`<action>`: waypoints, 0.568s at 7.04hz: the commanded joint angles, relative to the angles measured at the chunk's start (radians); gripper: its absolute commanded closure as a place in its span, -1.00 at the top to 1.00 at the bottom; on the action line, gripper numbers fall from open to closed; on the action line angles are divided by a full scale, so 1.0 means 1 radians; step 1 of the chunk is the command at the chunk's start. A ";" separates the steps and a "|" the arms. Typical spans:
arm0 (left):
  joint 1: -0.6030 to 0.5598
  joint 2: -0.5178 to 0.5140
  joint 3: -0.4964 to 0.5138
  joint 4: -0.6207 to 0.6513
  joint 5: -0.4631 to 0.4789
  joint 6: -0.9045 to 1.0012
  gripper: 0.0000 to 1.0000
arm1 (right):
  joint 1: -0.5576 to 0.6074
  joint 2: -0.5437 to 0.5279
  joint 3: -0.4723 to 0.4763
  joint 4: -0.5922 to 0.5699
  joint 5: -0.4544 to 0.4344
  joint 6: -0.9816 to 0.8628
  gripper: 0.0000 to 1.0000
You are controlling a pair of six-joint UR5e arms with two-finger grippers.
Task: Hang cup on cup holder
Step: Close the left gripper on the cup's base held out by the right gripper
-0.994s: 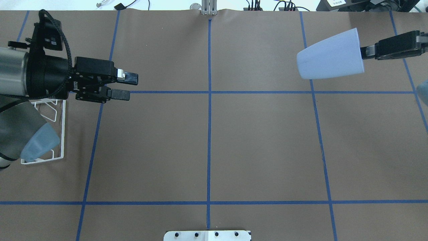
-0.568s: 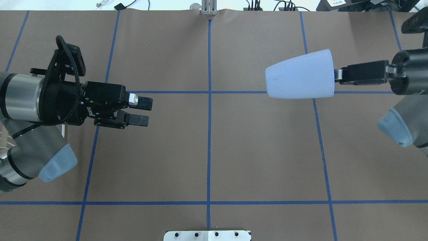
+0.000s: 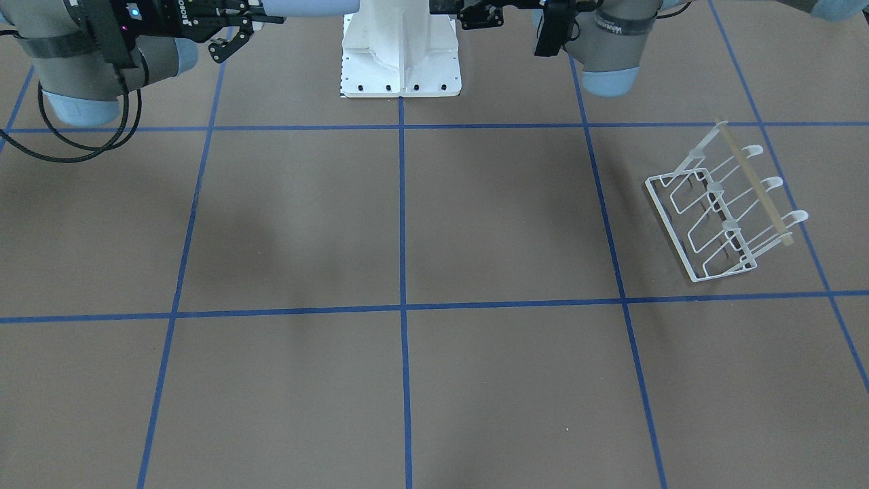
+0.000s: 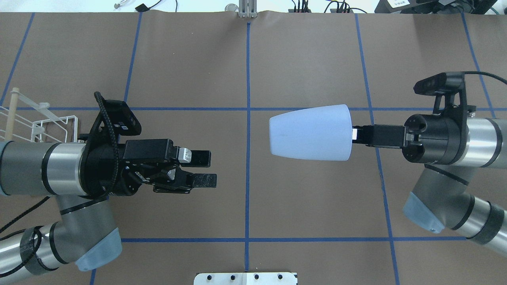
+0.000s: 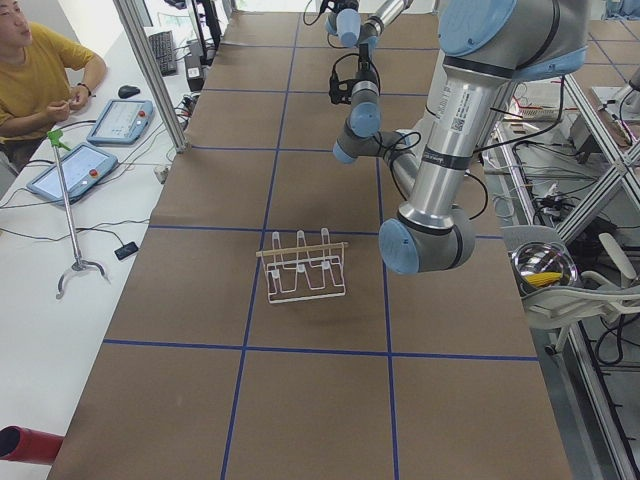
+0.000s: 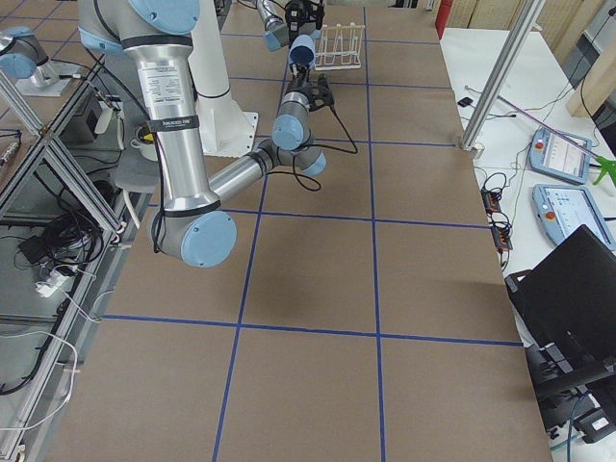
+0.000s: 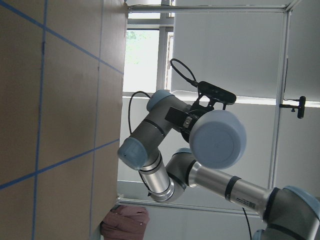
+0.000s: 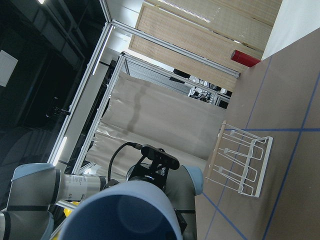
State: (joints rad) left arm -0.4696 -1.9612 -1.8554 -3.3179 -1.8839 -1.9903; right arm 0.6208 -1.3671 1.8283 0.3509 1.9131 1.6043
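**Right fingers** point(image 4: 360, 134): closed on the rim of the cup point(image 4: 311, 132). The cup is held on its side in the air above the table point(image 4: 309, 206), right of the middle blue tape line point(image 4: 248, 79), with its base pointing at the other arm.

**Left fingers** point(image 4: 200, 157): fully open, holding nothing, level with the cup and aimed at its base. The middle tape line runs through the open gap between the fingertips and the cup base; the two are apart.

**Cup holder** point(image 3: 723, 210): stands on the table toward the robot's left end, inside a tape square and back from the table's edges. It is well apart from the cup. In the overhead view, the left arm point(image 4: 47, 170) partly hides it.

**Writing:** white letters "ROBO" show on the black housing point(image 3: 183, 10) behind the right fingers. A printed band on the left arm's sleeve in the left side view is too small to read.
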 commanded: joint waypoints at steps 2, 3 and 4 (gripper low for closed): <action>0.017 -0.008 -0.001 0.000 0.034 -0.002 0.96 | -0.171 0.011 -0.030 0.014 -0.138 -0.133 -1.00; 0.017 -0.007 0.004 0.001 0.051 -0.001 0.96 | -0.190 0.011 -0.024 0.014 -0.158 -0.144 -1.00; 0.017 -0.007 0.028 0.001 0.051 -0.001 0.96 | -0.196 0.020 -0.023 0.013 -0.173 -0.144 -1.00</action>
State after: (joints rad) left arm -0.4528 -1.9684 -1.8462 -3.3174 -1.8390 -1.9916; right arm 0.4405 -1.3543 1.8028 0.3646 1.7611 1.4669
